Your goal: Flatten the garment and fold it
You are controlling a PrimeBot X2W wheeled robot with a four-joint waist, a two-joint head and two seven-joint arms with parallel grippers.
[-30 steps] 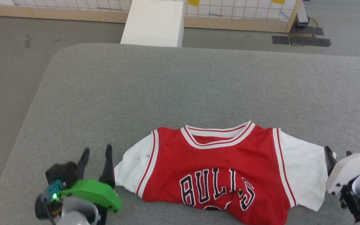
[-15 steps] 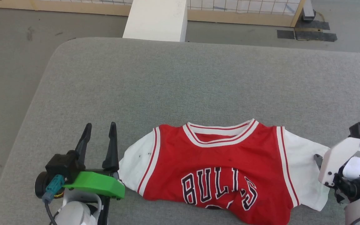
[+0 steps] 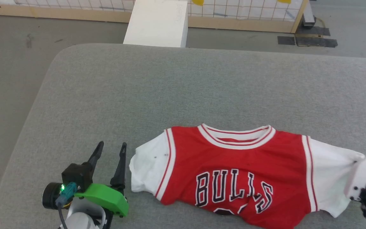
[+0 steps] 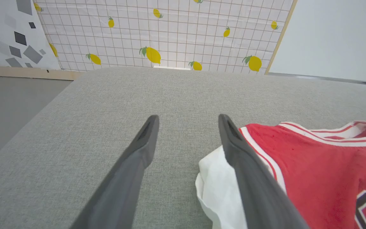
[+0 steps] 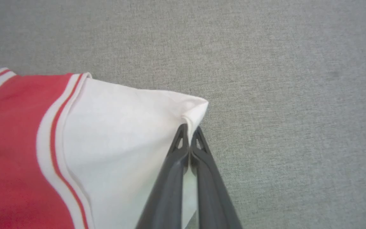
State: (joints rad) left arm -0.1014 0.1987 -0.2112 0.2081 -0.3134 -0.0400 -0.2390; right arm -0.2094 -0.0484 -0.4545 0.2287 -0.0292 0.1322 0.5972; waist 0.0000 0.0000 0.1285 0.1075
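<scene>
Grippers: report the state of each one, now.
Left gripper: open, holding nothing.
Right gripper: closed on the edge of the white sleeve of the shirt.

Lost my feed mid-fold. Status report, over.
Right gripper shut on garment, right sleeve edge. Left gripper open, beside left sleeve. Shirt chest-up on grey table, lower part rumpled. White box beyond table, not in the way.
</scene>
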